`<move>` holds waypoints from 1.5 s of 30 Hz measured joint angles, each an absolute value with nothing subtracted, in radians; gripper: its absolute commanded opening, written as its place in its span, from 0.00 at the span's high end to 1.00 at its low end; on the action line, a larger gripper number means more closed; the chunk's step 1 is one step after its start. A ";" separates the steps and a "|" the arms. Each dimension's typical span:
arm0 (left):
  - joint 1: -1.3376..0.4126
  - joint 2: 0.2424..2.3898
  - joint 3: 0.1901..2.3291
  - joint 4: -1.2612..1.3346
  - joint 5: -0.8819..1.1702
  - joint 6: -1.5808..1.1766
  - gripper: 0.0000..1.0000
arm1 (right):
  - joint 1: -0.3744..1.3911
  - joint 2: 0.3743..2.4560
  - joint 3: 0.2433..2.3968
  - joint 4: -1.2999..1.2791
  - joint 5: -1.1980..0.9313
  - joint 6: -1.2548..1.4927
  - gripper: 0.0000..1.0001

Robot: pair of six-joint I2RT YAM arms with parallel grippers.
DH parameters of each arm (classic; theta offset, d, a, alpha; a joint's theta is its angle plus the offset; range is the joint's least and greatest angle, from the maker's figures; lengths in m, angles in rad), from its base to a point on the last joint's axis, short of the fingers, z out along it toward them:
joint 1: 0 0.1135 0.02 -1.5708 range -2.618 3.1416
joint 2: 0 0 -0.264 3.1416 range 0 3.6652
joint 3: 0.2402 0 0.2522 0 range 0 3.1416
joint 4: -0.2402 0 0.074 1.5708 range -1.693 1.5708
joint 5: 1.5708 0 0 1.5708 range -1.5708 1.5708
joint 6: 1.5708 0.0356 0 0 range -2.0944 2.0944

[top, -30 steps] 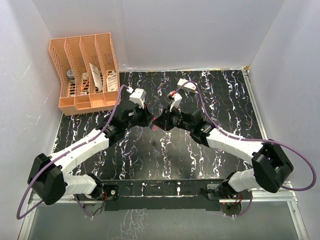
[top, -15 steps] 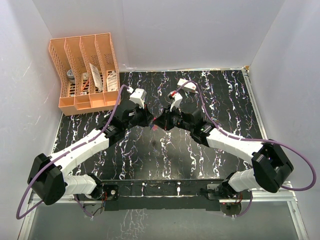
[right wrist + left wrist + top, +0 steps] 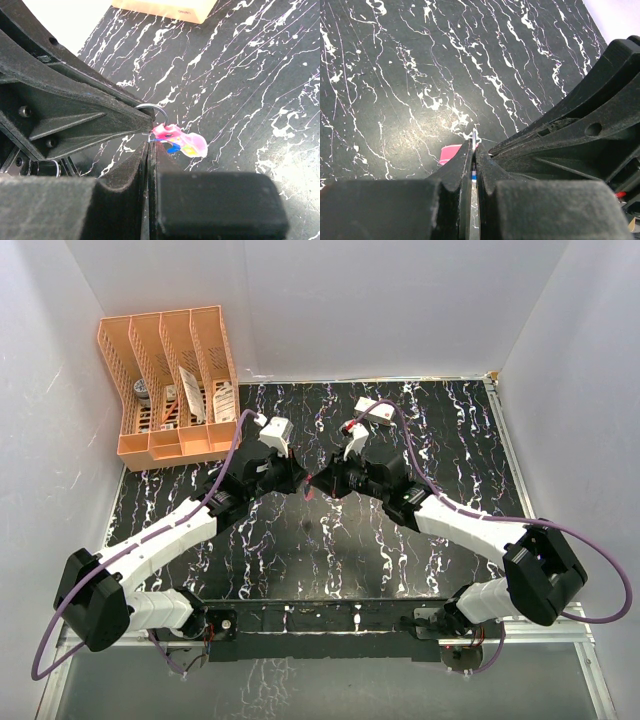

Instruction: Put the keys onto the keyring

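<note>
My two grippers meet tip to tip above the middle of the black marble table. The left gripper (image 3: 298, 480) (image 3: 474, 147) is shut on the thin metal keyring (image 3: 161, 109), whose loop sticks out past its fingers (image 3: 90, 120). The pink key (image 3: 187, 141) hangs at the ring, above the table; it also shows behind the left finger as the pink key (image 3: 450, 153). My right gripper (image 3: 320, 483) (image 3: 150, 145) is shut, and the blue key (image 3: 173, 148) runs edge-on into its jaws, just under the pink one. Whether the blue key is on the ring is hidden.
An orange file rack (image 3: 170, 385) with papers stands at the back left corner. A small white box (image 3: 378, 410) lies at the back behind the right arm. White walls close in the table on three sides.
The right gripper has edged a little right, away from the left gripper. Both stay shut and the left arm has barely moved.
</note>
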State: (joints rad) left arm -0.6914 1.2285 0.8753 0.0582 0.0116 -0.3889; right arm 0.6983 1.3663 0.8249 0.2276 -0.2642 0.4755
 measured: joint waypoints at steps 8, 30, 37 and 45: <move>-0.691 1.228 0.876 0.050 0.041 -0.370 1.00 | 0.681 1.366 0.825 0.213 -0.266 0.475 1.00; -0.689 1.286 1.025 -0.106 0.153 -0.328 1.00 | 0.651 1.346 0.821 0.212 -0.277 0.431 1.00; -0.689 1.324 1.089 -0.161 0.187 -0.321 1.00 | 0.649 1.313 0.820 0.181 -0.253 0.399 1.00; -0.689 1.387 1.161 -0.235 0.227 -0.309 1.00 | 0.647 1.291 0.804 0.160 -0.230 0.356 1.00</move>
State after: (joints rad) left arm -0.6891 1.3872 1.1610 -0.2352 0.2268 -0.3088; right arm 0.6468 1.2907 0.8040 0.1600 -0.2302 0.3561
